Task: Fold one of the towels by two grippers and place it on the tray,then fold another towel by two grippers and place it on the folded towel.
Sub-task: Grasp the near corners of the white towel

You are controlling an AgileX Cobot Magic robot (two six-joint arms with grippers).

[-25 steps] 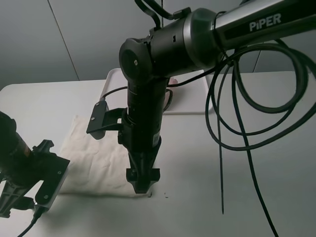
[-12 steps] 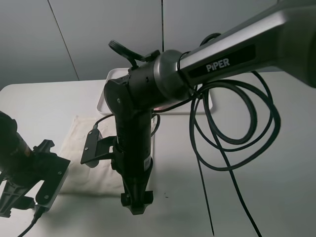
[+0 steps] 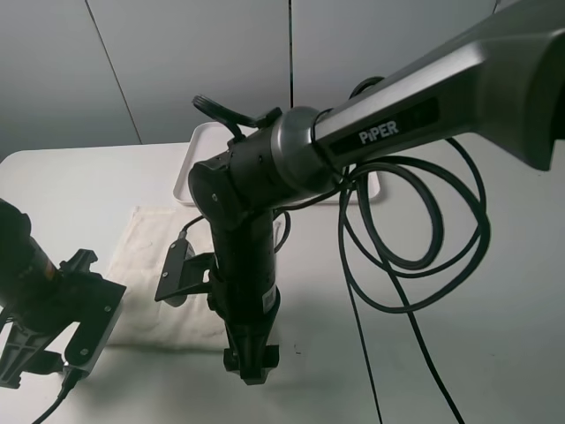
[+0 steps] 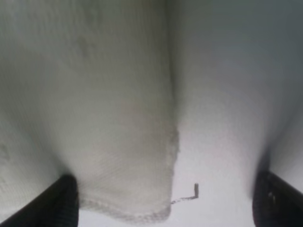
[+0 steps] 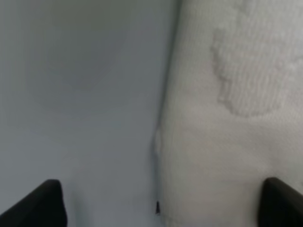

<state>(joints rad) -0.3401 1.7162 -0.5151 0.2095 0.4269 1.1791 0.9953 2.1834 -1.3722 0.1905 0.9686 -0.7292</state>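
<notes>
The cream-white towel [image 3: 154, 261] lies flat on the table's left half. Its near corners show close up as the towel [image 4: 118, 142] and the towel [image 5: 236, 118]. My right gripper [image 3: 250, 367] points straight down at the near right corner. In the right wrist view the right gripper [image 5: 161, 210] is open, straddling the towel's edge. At the near left corner sits my left gripper [image 3: 84, 340]. The left gripper [image 4: 165, 208] is open around that corner. Only part of the white tray [image 3: 190, 168] shows behind the right arm. The pink towel is hidden.
Loops of black cable [image 3: 415, 256] hang from the right arm over the table's right half. The right arm's thick body [image 3: 252, 185] covers the towel's far right part and much of the tray. A small dark thread [image 4: 191, 193] lies beside the towel corner.
The right arm has moved down, lowering its gripper at the towel's near right corner. The left arm has not moved.
</notes>
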